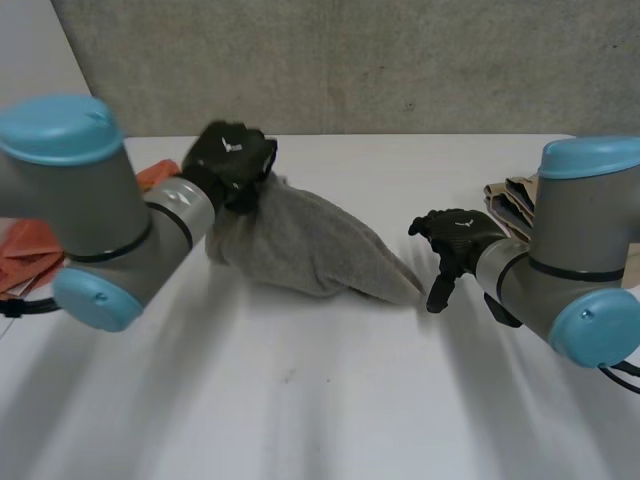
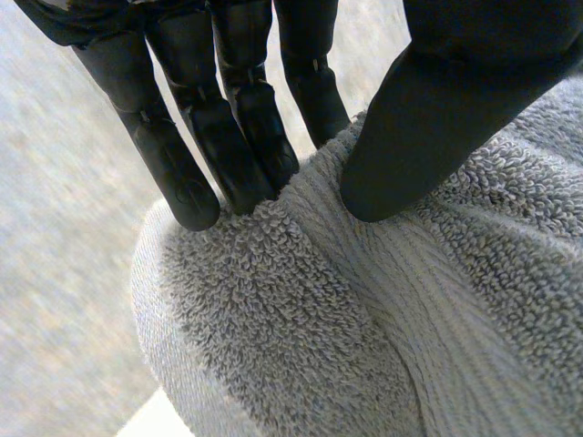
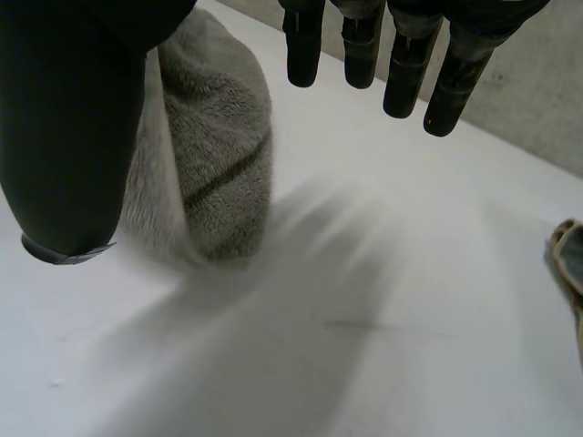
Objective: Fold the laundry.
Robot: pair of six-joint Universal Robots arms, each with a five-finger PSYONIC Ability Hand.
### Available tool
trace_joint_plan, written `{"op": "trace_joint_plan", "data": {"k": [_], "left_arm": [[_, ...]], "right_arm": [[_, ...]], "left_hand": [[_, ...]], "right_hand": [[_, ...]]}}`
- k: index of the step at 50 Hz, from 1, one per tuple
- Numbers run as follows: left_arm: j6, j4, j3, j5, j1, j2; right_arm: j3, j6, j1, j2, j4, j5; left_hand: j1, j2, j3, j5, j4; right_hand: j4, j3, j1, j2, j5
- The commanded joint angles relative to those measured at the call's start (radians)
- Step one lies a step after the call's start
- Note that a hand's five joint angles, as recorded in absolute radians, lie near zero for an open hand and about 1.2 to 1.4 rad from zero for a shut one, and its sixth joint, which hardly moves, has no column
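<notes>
Head view, nearest first: bare white table (image 1: pixel 320 400) in front, with the two arms coming in from either side.

Right hand (image 1: pixel 455 240): hovers over the table, fingers straight and hanging down, thumb set well apart from them, nothing held. In the right wrist view the fingers (image 3: pixel 364 45) are spread and bare over the white surface. The thumb (image 3: pixel 73 137) stands in front of the towel's tapered end, which lies just beside it; whether they touch, cannot tell.

Grey towel (image 1: pixel 310 250): held up off the table by the left hand, hanging between the two hands. It is highest under the left hand and narrows to a point just beside the right hand's fingertips.

Left hand (image 1: pixel 232 160): on the towel's raised far end. In the left wrist view its fingers (image 2: pixel 228 137) press a ridge of terry cloth against the thumb (image 2: pixel 437 118). It is pinching a fold of the towel, which fills the space under the palm.

Further out: orange cloth (image 1: pixel 30 255) behind the left arm; a stack of beige patterned cloth (image 1: pixel 510 205) just behind the right hand. Grey wall (image 1: pixel 350 60) at the back.
</notes>
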Motion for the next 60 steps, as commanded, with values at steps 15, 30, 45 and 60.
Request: {"op": "trace_joint_plan", "data": {"k": [15, 30, 45, 60], "left_arm": [[-0.015, -0.011, -0.100, -0.003, -0.031, 0.226], [-0.176, -0.010, -0.111, -0.010, -0.018, 0.320], [-0.333, -0.025, -0.191, -0.042, 0.048, 0.338], [-0.275, 0.142, 0.077, -0.041, 0.052, -0.008]], "right_arm": [[-0.062, 0.306, 0.010, 0.132, -0.022, -0.149], [-0.202, 0.300, 0.021, 0.107, -0.054, -0.039], [-0.168, -0.355, -0.078, -0.259, 0.090, -0.014], [-0.489, -0.392, -0.007, 0.026, 0.033, 0.114]], "left_hand": [[0.270, 0.203, 0.213, 0.266, 0.198], [0.270, 0.203, 0.213, 0.266, 0.198], [0.270, 0.203, 0.213, 0.266, 0.198], [0.270, 0.203, 0.213, 0.266, 0.198]], "right_hand": [[0.040, 0.057, 0.091, 0.052, 0.028], [1.161, 1.178, 1.212, 1.173, 1.149], [1.161, 1.178, 1.212, 1.173, 1.149], [1.161, 1.178, 1.212, 1.173, 1.149]]}}
